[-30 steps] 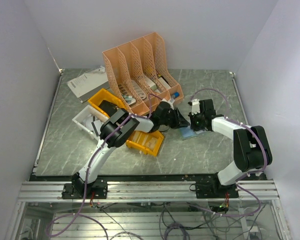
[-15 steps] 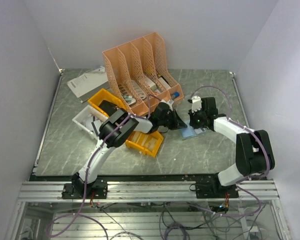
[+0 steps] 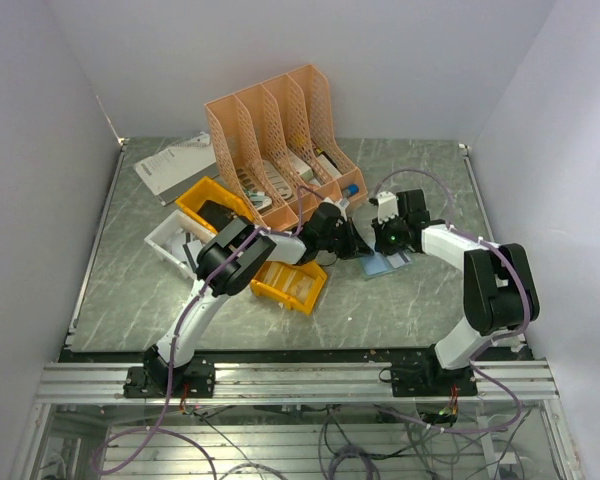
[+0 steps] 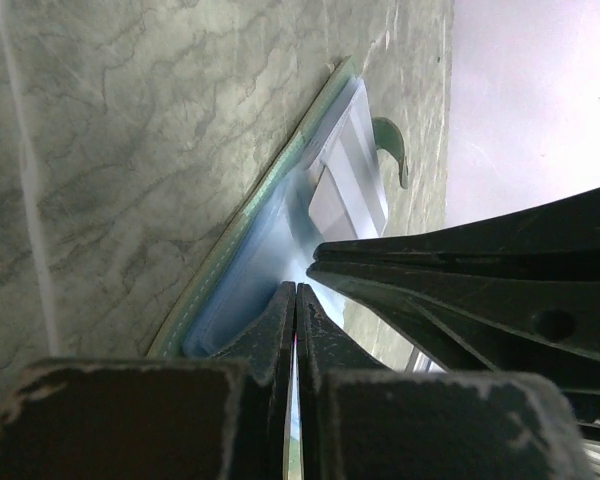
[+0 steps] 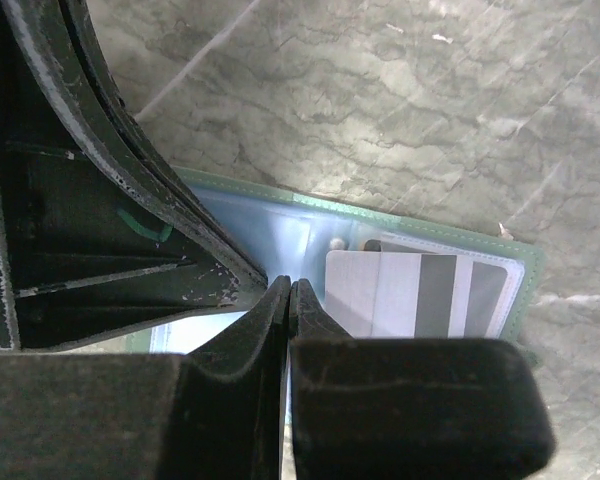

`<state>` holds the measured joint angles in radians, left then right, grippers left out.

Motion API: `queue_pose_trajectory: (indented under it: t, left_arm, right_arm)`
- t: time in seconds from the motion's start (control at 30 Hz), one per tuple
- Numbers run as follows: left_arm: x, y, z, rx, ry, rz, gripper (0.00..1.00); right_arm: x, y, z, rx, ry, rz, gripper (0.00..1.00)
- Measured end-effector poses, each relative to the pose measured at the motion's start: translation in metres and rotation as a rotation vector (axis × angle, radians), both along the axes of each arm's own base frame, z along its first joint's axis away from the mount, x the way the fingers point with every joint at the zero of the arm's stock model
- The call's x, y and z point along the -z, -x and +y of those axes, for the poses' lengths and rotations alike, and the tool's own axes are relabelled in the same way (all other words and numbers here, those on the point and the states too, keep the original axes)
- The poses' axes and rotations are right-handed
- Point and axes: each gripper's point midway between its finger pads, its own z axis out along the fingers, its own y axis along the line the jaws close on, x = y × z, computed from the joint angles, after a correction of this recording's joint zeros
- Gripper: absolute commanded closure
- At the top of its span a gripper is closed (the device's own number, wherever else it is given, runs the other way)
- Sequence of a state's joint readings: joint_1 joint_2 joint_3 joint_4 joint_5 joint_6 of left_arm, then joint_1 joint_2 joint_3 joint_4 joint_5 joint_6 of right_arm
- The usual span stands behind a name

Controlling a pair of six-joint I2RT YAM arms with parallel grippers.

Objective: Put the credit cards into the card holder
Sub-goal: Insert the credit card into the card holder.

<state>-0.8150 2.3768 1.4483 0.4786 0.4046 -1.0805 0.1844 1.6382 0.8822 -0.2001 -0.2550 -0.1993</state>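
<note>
Card holder lies open, pale grey-striped credit card in its pocket. Left gripper and right gripper both pressed together, tips on its blue lining.

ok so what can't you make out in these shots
- Both wrist views: left gripper and right gripper look shut, but their own fingers hide whether anything thin is pinched.
- Top view: the two grippers cover part of the card holder.
- Right wrist view: the pocketed card could be one or several overlapped; unclear.
- Top view: what lies in the yellow bin is too small.
</note>
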Motion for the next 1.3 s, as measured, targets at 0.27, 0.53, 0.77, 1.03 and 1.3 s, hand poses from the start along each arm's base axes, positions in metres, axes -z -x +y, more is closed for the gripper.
queue_pose_trajectory:
  t: [0.27, 0.53, 0.77, 1.03, 1.3]
  left_arm:
    - [0.000, 0.000, 0.000, 0.002, -0.005, -0.002, 0.93]
    - [0.000, 0.000, 0.000, 0.004, -0.009, -0.004, 0.93]
    - [0.000, 0.000, 0.000, 0.005, -0.010, -0.004, 0.93]
    - [0.000, -0.001, 0.000, 0.007, -0.015, -0.004, 0.93]
    - [0.000, -0.001, -0.001, 0.012, -0.022, -0.007, 0.93]
  right_arm:
    - [0.011, 0.002, -0.008, 0.022, 0.058, 0.022, 1.00]
    - [0.009, -0.006, -0.018, 0.069, 0.124, -0.017, 1.00]
    - [0.003, -0.009, -0.022, 0.080, 0.156, -0.053, 1.00]
    - [-0.005, -0.010, -0.014, 0.034, 0.130, -0.075, 1.00]
    - [-0.002, -0.005, -0.002, -0.026, 0.083, -0.055, 1.00]
